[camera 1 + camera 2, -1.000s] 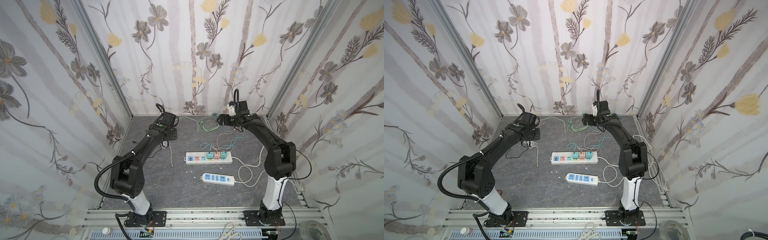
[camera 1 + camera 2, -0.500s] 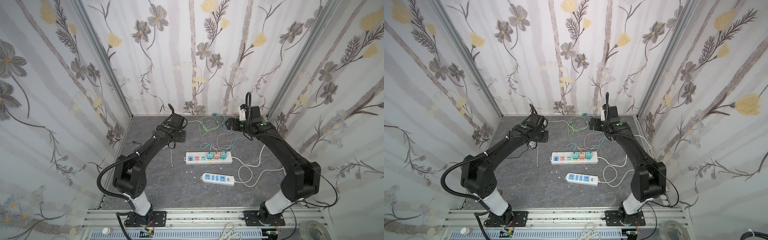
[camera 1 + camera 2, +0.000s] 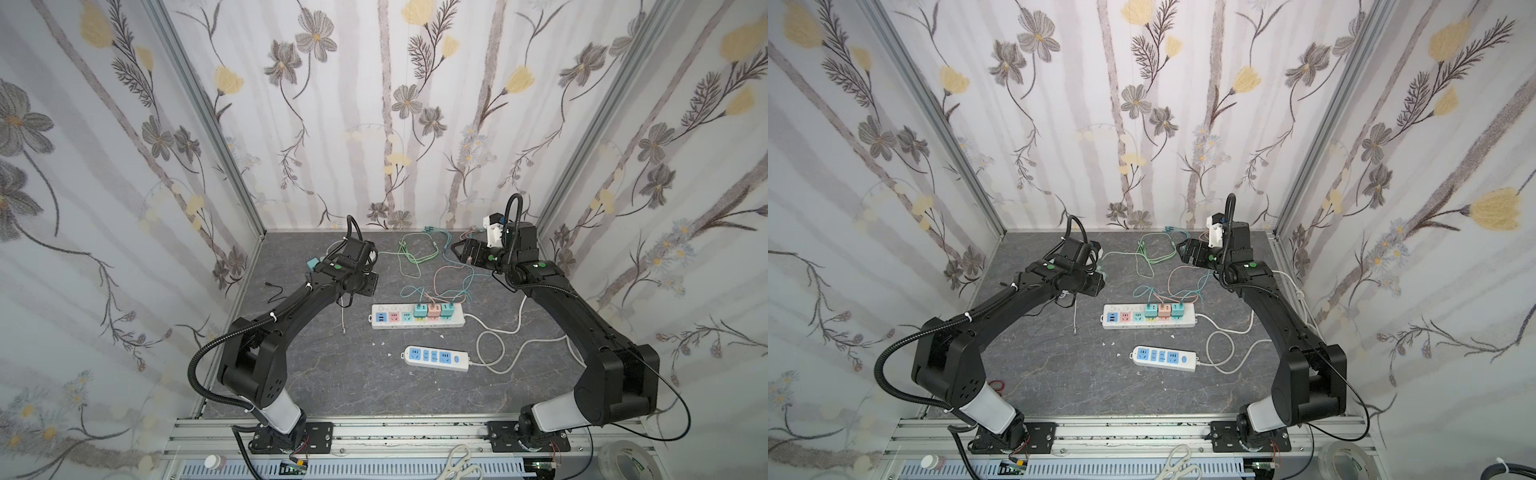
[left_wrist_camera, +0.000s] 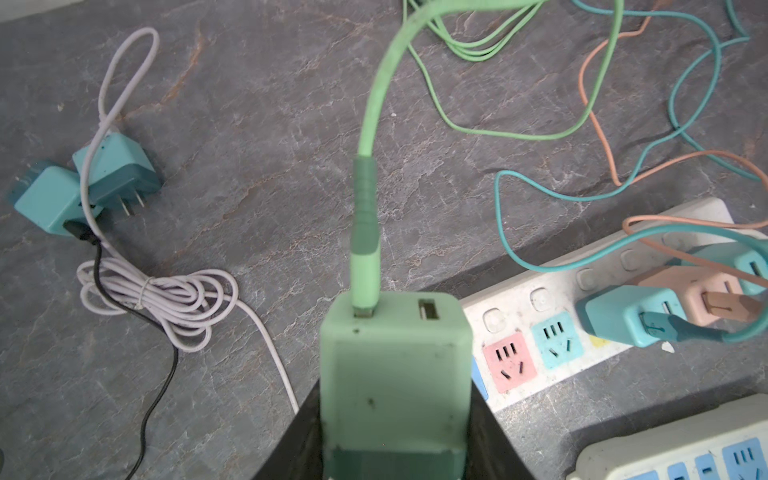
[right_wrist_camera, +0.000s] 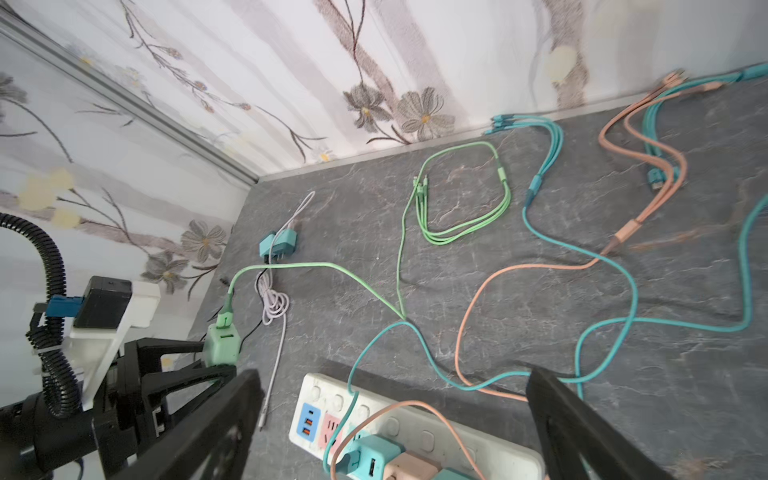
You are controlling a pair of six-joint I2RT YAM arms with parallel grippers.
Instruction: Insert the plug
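- The left gripper (image 4: 395, 401) pinches a pale green charger plug (image 4: 395, 353) between its black jaws, with the plug's USB face pointing away from the wrist.
- The right gripper (image 3: 460, 252) has its jaws spread wide and holds nothing.
- In a top view the plug is held off the tabletop, at ten o'clock from the long white power strip (image 3: 417, 316) and near it.
- A green cable (image 4: 370, 124) runs from one of the plug's USB ports.
- The long strip has pastel sockets, and three chargers sit in its three o'clock half.
- A shorter strip with blue sockets (image 3: 434, 358) lies at six o'clock of the long one.
- The tabletop (image 3: 332, 386) is dark grey with a stone pattern.
- Floral wallpaper (image 3: 374, 104) covers the three walls around it.
- A tape roll (image 3: 623, 461) at five o'clock bears a green label that is too small to read.
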